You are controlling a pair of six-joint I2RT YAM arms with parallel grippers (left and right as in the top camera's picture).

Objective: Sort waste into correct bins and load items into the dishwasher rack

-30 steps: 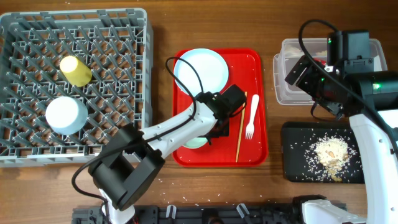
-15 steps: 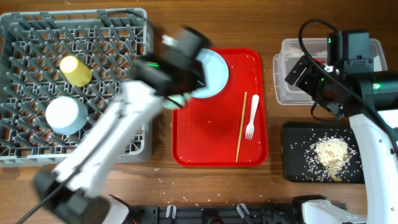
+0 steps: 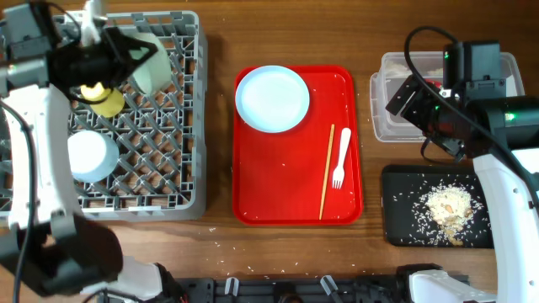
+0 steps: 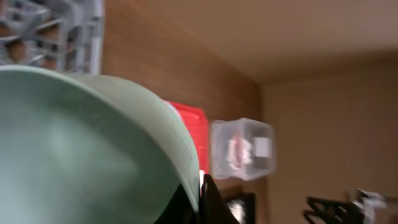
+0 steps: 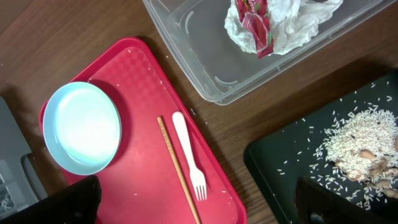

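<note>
Over the rack (image 3: 173, 172), left tool (image 3: 125, 53) clamps the mint bowl (image 3: 150, 74); right tool (image 5: 196, 200) gapes empty.

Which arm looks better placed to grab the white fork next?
Right. The right gripper is open, empty and nearer the white fork; the left gripper is shut on the mint green bowl over the rack.

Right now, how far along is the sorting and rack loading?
Done: the snack wrapper and tissue lie in the clear tub, the food scraps on the black tray, and the yellow cup and light blue bowl sit in the dishwasher rack. In hand: the left gripper holds the mint green bowl above the rack. Left: the plate, fork and chopstick on the red tray.
</note>
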